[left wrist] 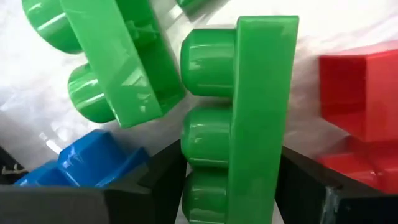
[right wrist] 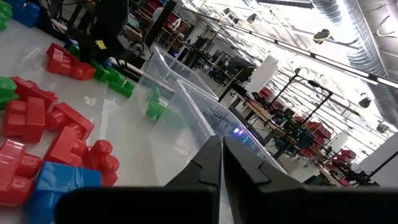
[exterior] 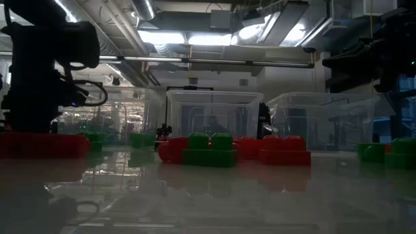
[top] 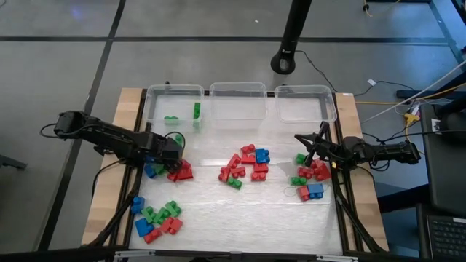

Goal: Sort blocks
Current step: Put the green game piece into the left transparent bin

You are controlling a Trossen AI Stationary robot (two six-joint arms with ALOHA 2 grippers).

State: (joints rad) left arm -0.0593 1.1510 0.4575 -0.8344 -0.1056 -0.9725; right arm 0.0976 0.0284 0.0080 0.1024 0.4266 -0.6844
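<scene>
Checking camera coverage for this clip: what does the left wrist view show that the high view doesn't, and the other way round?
Only the left wrist view shows the grip up close: the left gripper has its two dark fingers on either side of an upright green brick, with a second green brick, a blue brick and a red brick close by.

Only the high view shows the three clear bins, the left one holding green bricks, the scattered piles, and the right gripper shut over the right-hand pile.

Both show the left gripper low at its pile.

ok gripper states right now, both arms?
Left gripper: part open around a green block, fingers either side of it.
Right gripper: shut, empty, over the right pile.
</scene>
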